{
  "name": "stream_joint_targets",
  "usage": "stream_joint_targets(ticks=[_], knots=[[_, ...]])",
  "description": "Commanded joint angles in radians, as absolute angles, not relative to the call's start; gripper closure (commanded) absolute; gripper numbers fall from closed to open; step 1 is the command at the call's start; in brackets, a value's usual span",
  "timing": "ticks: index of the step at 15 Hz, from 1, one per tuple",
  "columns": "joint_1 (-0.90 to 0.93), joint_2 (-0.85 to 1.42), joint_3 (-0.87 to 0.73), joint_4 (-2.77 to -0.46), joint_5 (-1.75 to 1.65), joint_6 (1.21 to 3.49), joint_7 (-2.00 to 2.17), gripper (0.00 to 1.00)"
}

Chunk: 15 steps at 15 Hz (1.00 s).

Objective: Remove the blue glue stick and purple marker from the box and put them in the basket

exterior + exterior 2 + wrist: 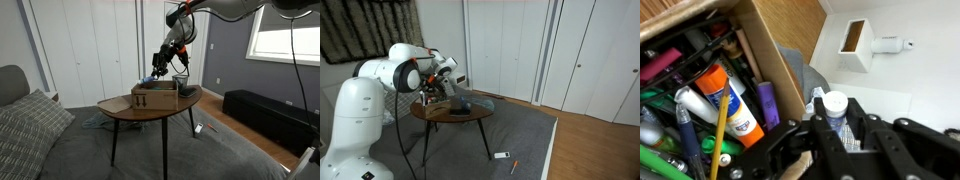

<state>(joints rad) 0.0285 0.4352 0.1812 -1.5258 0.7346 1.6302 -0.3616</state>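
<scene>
The blue glue stick (835,108) is being clamped between the fingers of the gripper (836,130), just outside the box (775,45). The purple marker (768,102) is being propped inside the box, against its wall.

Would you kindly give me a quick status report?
Gripper shut on blue glue stick, outside box wall. Purple marker in box. No obstruction seen.

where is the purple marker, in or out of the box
In: the wrist view shows the purple marker lying inside the box, against its wall.
</scene>
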Motion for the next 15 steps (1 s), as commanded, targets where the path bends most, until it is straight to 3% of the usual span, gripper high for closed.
stream_joint_targets(ticks=[1,7,15], knots=[[-0.009,0.322,0.163,-1.601,0.794,1.583,-0.383,0.93],[-0.033,0.118,0.078,-1.779,0.791,1.704,-0.360,0.93],[-0.016,-0.107,0.028,-2.061,0.654,2.070,-0.290,0.93]])
